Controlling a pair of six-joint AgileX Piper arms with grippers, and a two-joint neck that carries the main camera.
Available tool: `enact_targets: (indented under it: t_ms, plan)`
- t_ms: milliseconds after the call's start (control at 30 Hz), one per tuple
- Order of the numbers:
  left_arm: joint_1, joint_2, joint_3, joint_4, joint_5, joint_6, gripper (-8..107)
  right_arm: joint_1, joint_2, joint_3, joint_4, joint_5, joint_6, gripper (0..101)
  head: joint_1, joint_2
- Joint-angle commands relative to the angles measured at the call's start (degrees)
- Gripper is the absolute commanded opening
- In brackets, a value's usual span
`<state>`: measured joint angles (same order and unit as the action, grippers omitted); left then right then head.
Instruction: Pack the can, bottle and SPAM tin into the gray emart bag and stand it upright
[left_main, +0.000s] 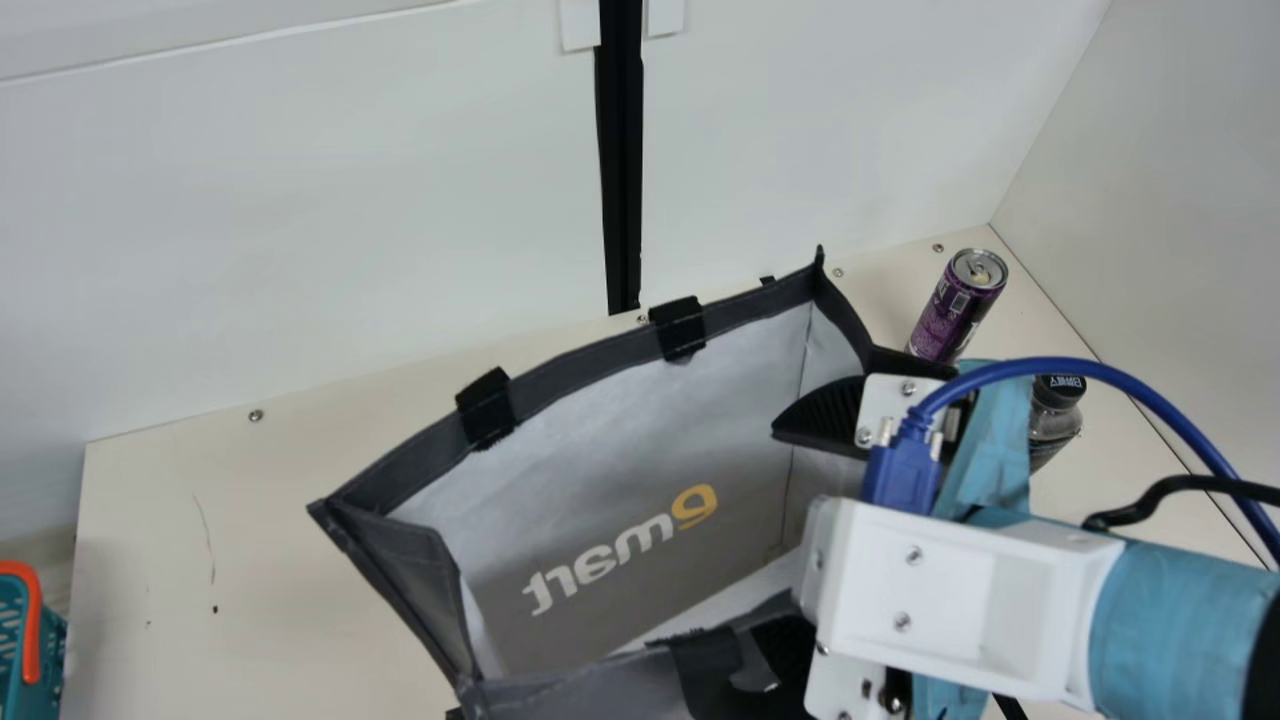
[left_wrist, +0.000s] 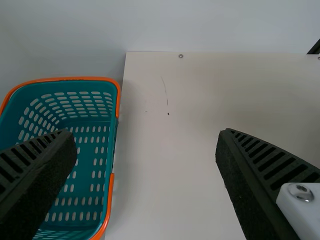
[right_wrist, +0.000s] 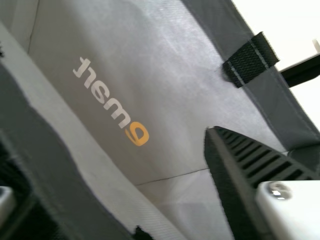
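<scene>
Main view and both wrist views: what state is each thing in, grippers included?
Gray emart bag: upright, mouth open.
Can: upright on the table, outside the bag.
Bottle: capped, outside the bag, partly behind the right arm.
Teal basket: open-topped, beside the table.
Left gripper: open, holding nothing.
Right gripper: open, one finger inside the bag.

Matt gray cloth-like bag.

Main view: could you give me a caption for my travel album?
The robot's open right hand at the mouth of the gray bag, a purple can and a bottle outside it.
</scene>
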<state>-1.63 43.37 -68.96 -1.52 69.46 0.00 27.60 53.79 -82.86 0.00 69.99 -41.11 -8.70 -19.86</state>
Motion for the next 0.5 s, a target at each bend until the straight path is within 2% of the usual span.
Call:
enact_targets:
  t_ms: [0,267,467]
  plan:
    - [0.0,0.0,0.0,0.0,0.0,0.0,90,-0.5,-0.4,0.1,0.5,-0.1,-0.4,95,-1.3,-0.1]
    - [0.0,0.0,0.0,0.0,0.0,0.0,90,-2.0,-2.5,0.8,3.4,-0.1,-0.2,95,-1.3,-0.1]
    - [0.0,0.0,0.0,0.0,0.0,0.0,90,-0.9,-3.6,1.1,5.0,-0.1,3.3,95,-1.3,-0.1]
